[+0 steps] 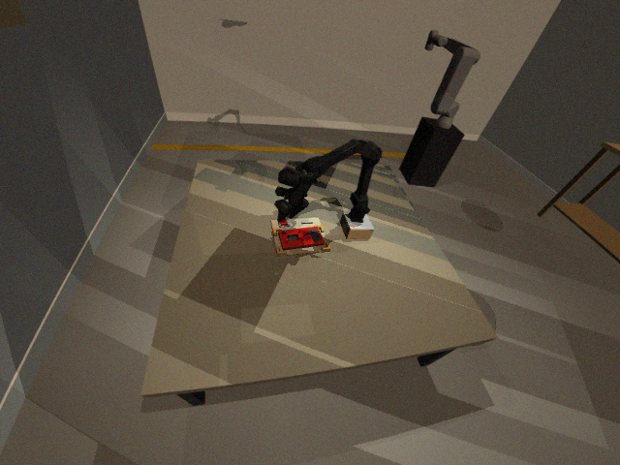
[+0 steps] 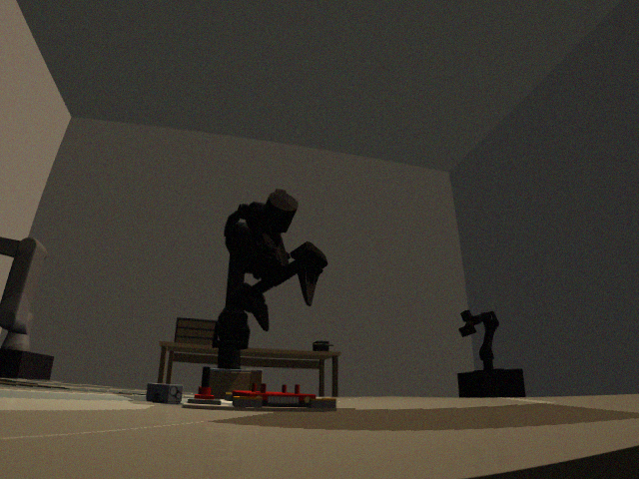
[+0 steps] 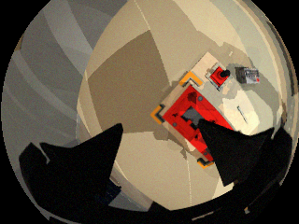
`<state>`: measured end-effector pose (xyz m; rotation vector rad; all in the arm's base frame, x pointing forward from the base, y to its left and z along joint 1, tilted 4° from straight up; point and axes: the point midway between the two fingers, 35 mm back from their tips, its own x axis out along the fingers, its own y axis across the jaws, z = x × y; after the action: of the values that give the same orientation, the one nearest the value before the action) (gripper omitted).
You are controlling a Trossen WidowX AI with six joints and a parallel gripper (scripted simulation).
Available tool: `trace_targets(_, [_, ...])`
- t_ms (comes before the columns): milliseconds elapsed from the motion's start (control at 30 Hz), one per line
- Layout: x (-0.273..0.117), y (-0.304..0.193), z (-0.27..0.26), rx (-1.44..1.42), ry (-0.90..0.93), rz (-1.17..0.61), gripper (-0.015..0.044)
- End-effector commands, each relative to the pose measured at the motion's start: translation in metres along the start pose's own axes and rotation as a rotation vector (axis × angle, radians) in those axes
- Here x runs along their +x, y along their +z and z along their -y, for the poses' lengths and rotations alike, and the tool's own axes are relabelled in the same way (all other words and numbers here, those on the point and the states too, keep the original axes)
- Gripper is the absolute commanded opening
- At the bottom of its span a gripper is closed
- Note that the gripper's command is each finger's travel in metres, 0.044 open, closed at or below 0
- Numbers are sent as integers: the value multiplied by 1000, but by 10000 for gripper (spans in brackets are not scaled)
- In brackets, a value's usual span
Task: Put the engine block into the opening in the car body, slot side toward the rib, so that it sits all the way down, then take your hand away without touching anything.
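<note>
We judge that the coming move turns on where the engine block (image 2: 164,392) (image 3: 249,75) lies from the hand (image 1: 276,202) (image 2: 288,316) (image 3: 161,125). In the wrist view it sits beyond the car body (image 1: 300,237) (image 2: 289,397) (image 3: 179,105), past the red piece with the black knob (image 1: 283,223) (image 2: 205,393) (image 3: 218,76), on the side of the right-hand finger in that picture. It lies apart from the car body, resting on the worktop (image 1: 325,320) (image 2: 360,443) (image 3: 140,151); in the top view we can't make it out. Its longer side seems to run roughly along the line between our fingertips, so we'd probably need to turn the hand before gripping across it. We can't tell which face has the slot.

Our hand is up in the air with its fingers wide apart, nothing between them. The knobbed piece stands between the car body and the block, so a low approach could knock it.

Stripes of light and shade cross the worktop around the car body. Well beyond it, a grey arm (image 1: 452,79) (image 2: 19,288) stands on a dark pedestal (image 1: 428,155) (image 2: 25,364).
</note>
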<state>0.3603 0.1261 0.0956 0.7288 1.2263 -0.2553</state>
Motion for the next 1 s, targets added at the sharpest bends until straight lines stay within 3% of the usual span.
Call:
trace_targets(0, [1,14,14,125,-45,9,440])
trace_targets(967, [-5,79,135,1033,-349,116,440])
